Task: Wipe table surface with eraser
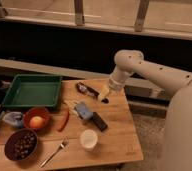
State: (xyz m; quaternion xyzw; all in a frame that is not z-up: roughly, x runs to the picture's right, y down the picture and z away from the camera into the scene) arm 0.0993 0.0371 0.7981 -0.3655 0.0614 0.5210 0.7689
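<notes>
Camera view: the gripper (pixel 104 94) hangs with its fingers spread, right of the green tray (pixel 33 91), above the far part of the table surface (pixel 116 135). The eraser (pixel 99 122) lies flat on the table, right of the tray and nearer the camera, just beside a blue-grey block (pixel 84 111).

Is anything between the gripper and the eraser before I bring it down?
Yes, small items are. The gripper hangs open over the far edge of the table surface, with small items on the table between it and the eraser. The blue-grey block lies close beside the eraser and could crowd a grasp.
</notes>
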